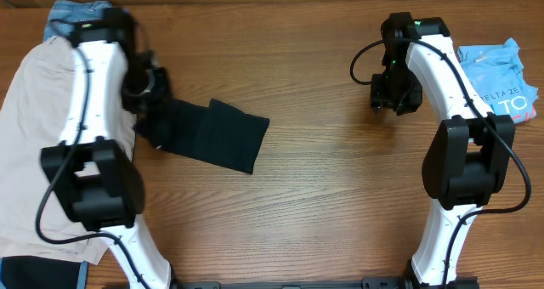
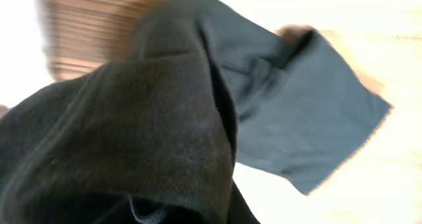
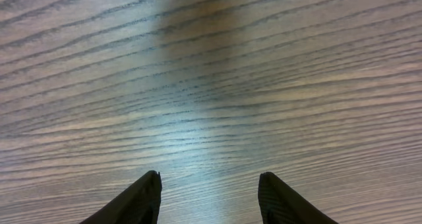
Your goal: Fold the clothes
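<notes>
Hold left end effector [image 1: 146, 92] clamped on black shirt [image 1: 217, 134] edge, left of centre on worktop [image 1: 323, 195]. Drag flat, avoid bunching. Bring right end effector [image 3: 210, 196], half open, empty, to free edge.

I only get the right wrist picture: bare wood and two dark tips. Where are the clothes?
Observer: A black garment lies left of centre on the table, well away from the right pincer.
Operator: Is anything holding it?
Observer: Yes, the left pincer is shut on its left end.
Operator: Anything on my side?
Observer: A light-blue printed shirt lies at the right edge, beside the right arm.
</notes>
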